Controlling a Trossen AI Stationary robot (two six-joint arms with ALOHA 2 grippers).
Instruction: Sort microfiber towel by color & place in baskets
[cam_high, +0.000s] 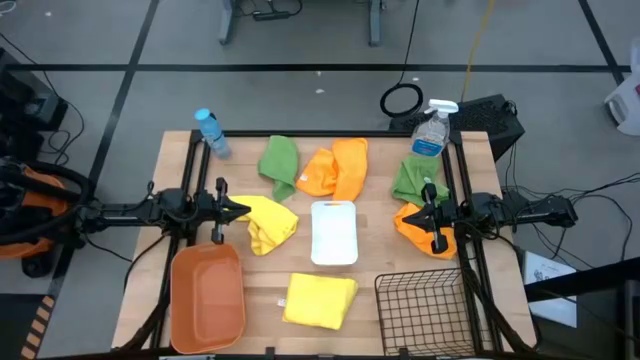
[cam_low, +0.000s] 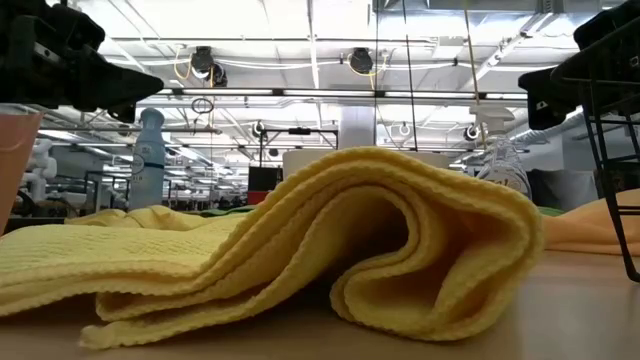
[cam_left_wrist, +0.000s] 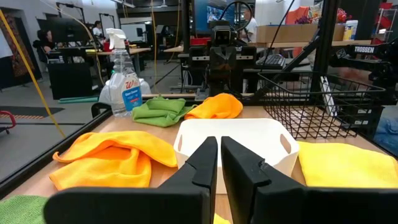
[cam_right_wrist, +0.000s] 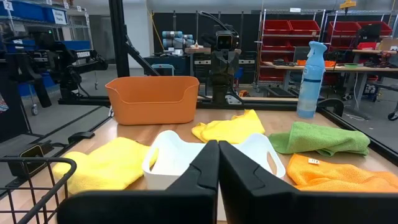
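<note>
- Yellow towel, folded, fills the low view; it lies near the bench's front edge, between the orange tub and the wire basket.
- Left gripper hovers at the left side, just by a second yellow towel, fingers pressed together and holding nothing.
- Right gripper hangs at the right side over an orange towel, also pressed together and empty.
- Orange tub at the front left corner looks empty; so does the white bin mid-bench.
- Wire basket at the front right corner shows nothing inside, though its mesh makes that harder to judge.
- Risk: an orange pair lies bunched against a green towel near the back edge; a grab there could lift both colours.
- Risk: another green towel touches the orange one under the right gripper, so a low pinch may drag it along.
- Risk: the spray bottle and water bottle at the back corners could be tipped by a wide reach.
</note>
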